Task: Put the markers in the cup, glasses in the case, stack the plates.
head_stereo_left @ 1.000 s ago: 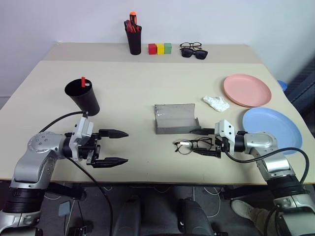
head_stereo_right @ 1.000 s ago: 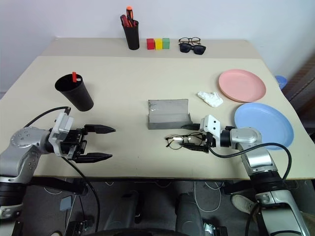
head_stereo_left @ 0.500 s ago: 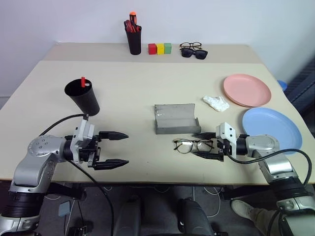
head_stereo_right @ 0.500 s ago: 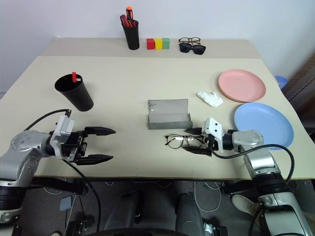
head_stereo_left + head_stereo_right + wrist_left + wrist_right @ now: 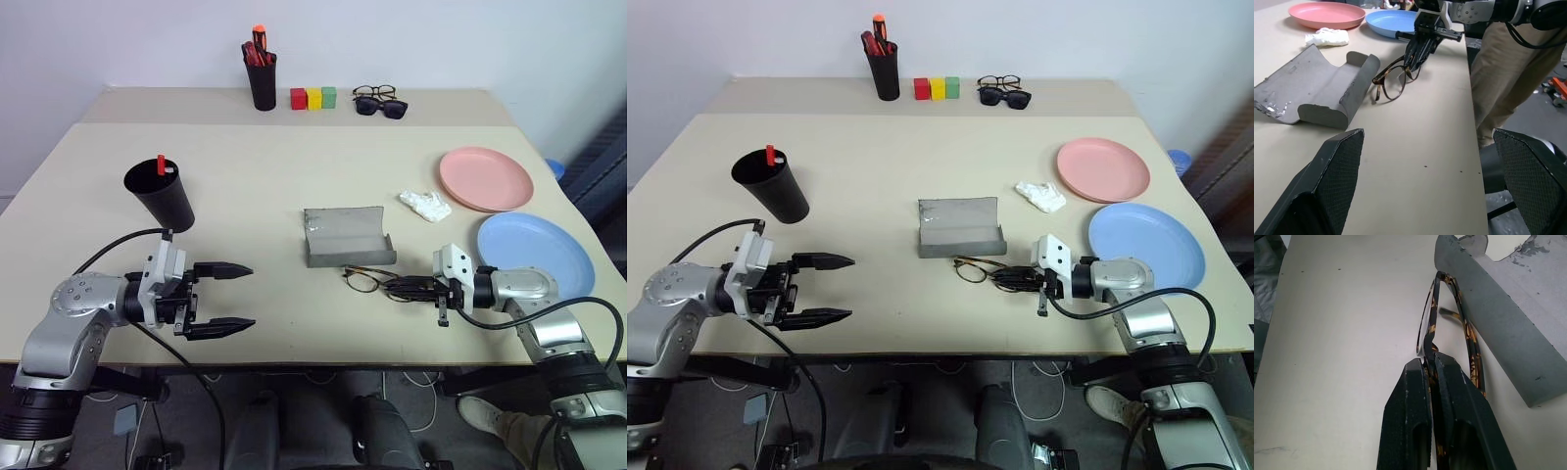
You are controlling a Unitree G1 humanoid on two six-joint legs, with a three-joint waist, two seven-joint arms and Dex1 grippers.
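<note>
The tortoiseshell-framed glasses (image 5: 365,280) lie just in front of the open grey case (image 5: 348,238), one lens end touching the table. My right gripper (image 5: 394,287) is shut on the glasses (image 5: 1465,328) at the frame, its fingers (image 5: 1413,396) pressed together around it. My left gripper (image 5: 251,295) hovers open and empty over the table's front left. The black cup (image 5: 162,201) stands behind it with a red-capped marker (image 5: 161,164) inside. The pink plate (image 5: 486,178) and the blue plate (image 5: 534,250) lie side by side at the right.
A crumpled white tissue (image 5: 425,204) lies between the case and the pink plate. At the back stand a pen holder (image 5: 262,86) with red and orange pens, three coloured blocks (image 5: 313,97) and sunglasses (image 5: 382,106). A person's trouser leg (image 5: 1503,73) is beside the table's edge.
My right gripper has shut on the glasses, which have shifted toward the case and tilted. The left gripper has stayed put and open.
</note>
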